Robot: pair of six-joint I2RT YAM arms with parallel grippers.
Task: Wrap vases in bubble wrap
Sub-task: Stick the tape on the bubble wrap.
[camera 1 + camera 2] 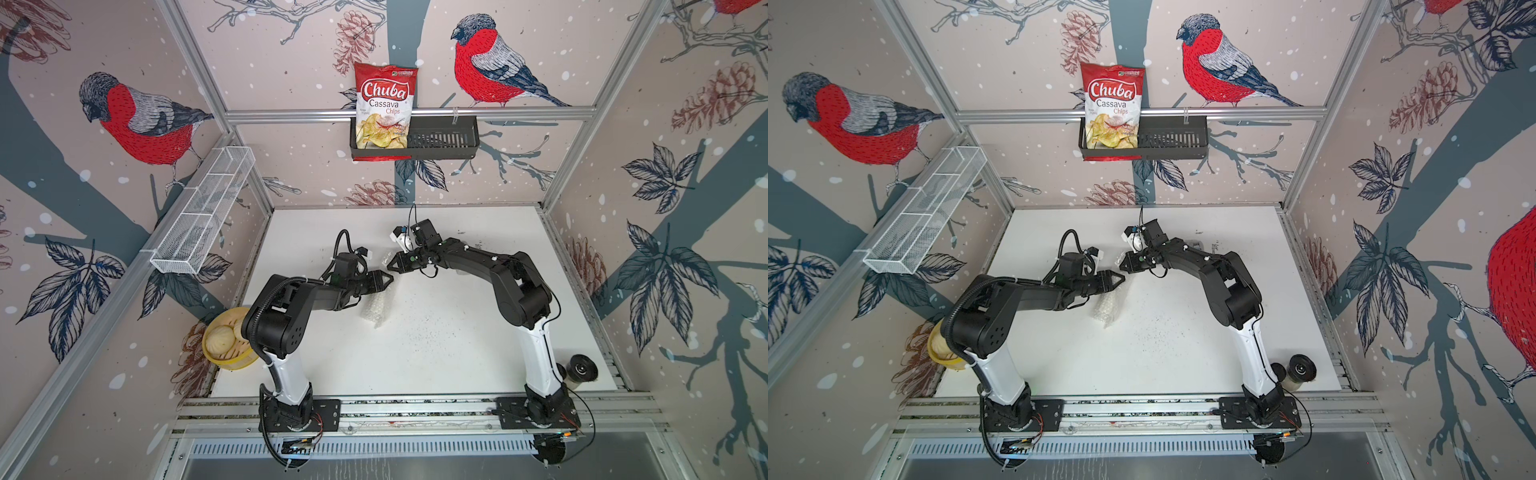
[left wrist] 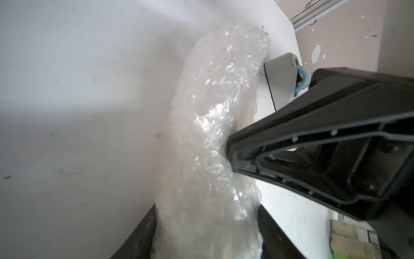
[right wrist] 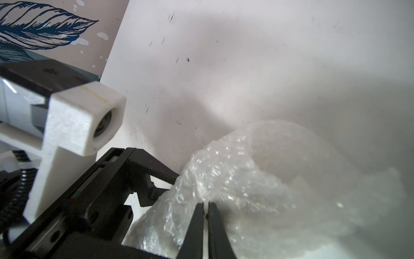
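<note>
Top views show the white table (image 1: 457, 353) with both arms reaching over its middle. Bubble wrap (image 1: 376, 309), a crumpled whitish bundle, is at the table's middle, its lower end apparently resting on the tabletop and its upper part raised off it. Above the table's middle, the left gripper (image 1: 384, 279) has its jaws clamped around the bundle's bulk, which fills the gap between them in the left wrist view. Over that same spot the right gripper (image 1: 394, 264) meets it nearly tip to tip, jaws pressed together on a thin fold of the wrap
</note>
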